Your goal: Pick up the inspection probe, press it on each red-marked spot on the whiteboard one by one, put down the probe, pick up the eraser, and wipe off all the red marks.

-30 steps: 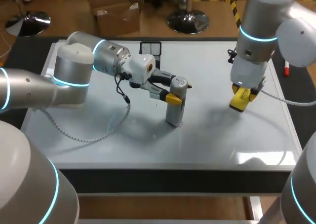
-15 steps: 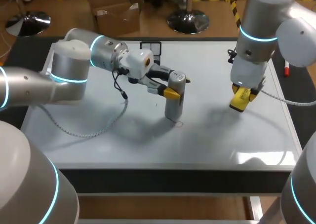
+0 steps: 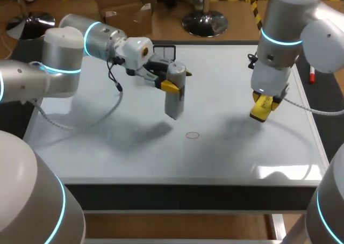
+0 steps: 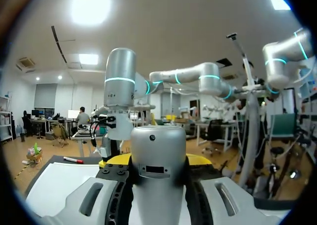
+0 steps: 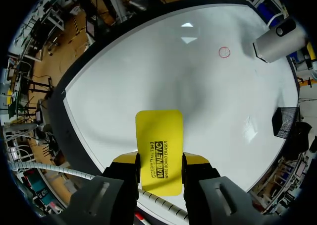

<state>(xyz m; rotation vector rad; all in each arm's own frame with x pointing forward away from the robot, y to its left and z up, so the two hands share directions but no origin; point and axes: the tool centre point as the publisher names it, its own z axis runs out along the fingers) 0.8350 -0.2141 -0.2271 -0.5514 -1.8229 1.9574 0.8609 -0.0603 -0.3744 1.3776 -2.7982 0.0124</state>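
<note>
The inspection probe, a grey cylinder, hangs upright above the whiteboard with my left gripper shut on its upper part. In the left wrist view the probe fills the gap between the fingers. One red circle mark shows on the board, in front of and to the right of the probe. My right gripper hovers over the board's right side, shut on the yellow eraser. In the right wrist view the eraser sticks out past the fingers, with the red circle and the probe far ahead.
A black mesh holder stands at the board's far edge, behind the probe. A red marker lies beyond the board's right edge. A small black cable connector sits on my right arm's wrist.
My left arm has lifted the probe off the red circle and carried it back and to the left, uncovering the mark. The right arm and eraser have not moved.
</note>
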